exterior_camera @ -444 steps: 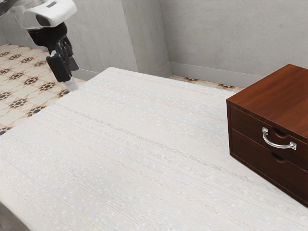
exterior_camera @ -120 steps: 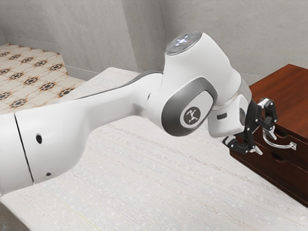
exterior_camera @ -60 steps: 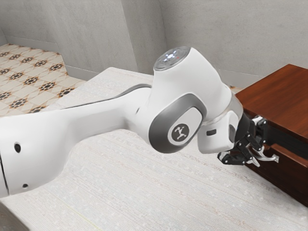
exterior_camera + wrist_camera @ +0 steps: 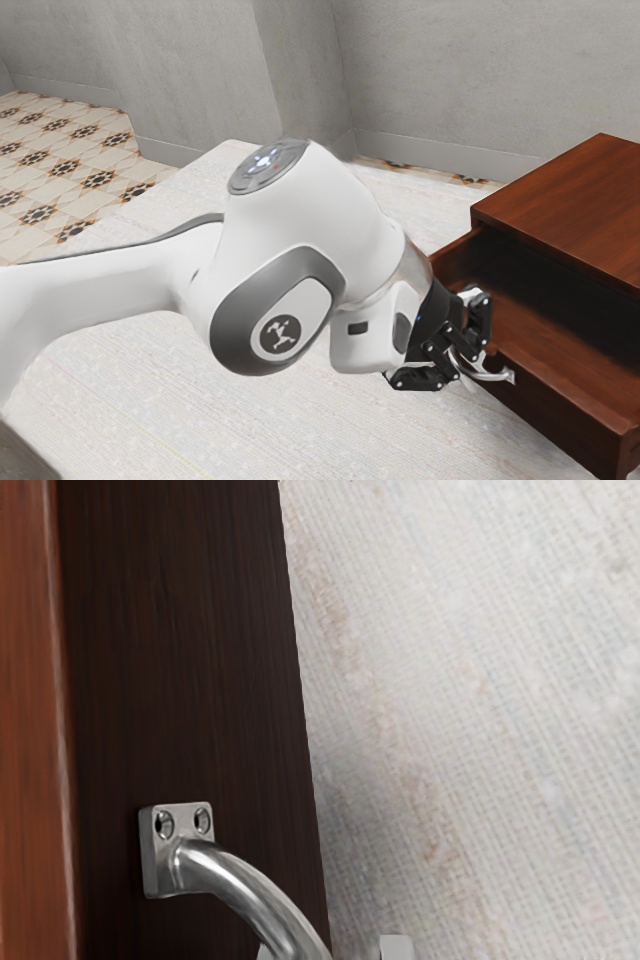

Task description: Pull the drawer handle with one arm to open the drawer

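Since half a second ago the drawer has slid well further out of the chest, and the arm has drawn back toward the exterior view's left with it. The drawer now stands wide open, its inside bare to the camera. The jaws are closed on the handle – the metal bar sits right between them, at the near-left end of the drawer. In the wrist view the handle curves off its screw plate on the dark drawer front, with the tabletop beyond. The handle's long axis lies level along that front, crosswise to the slide. The drawer points out of the chest toward the exterior view's left – any further pull should run straight along that line.
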Robot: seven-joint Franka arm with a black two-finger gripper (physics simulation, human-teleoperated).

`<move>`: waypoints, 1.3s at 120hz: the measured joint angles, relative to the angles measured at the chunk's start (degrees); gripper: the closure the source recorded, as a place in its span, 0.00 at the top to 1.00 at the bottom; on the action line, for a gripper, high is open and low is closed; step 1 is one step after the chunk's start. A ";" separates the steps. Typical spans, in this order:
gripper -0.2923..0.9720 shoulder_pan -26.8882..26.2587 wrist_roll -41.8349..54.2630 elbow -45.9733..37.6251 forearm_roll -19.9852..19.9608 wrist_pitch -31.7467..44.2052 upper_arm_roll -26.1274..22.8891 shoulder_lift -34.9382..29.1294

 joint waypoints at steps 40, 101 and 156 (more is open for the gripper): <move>0.18 0.14 0.06 -6.51 -0.14 0.00 -0.06 -5.46; 0.35 0.05 -0.56 -5.46 -2.13 -3.49 -0.27 -10.87; 0.65 12.47 -5.36 39.67 8.54 -49.73 12.03 9.31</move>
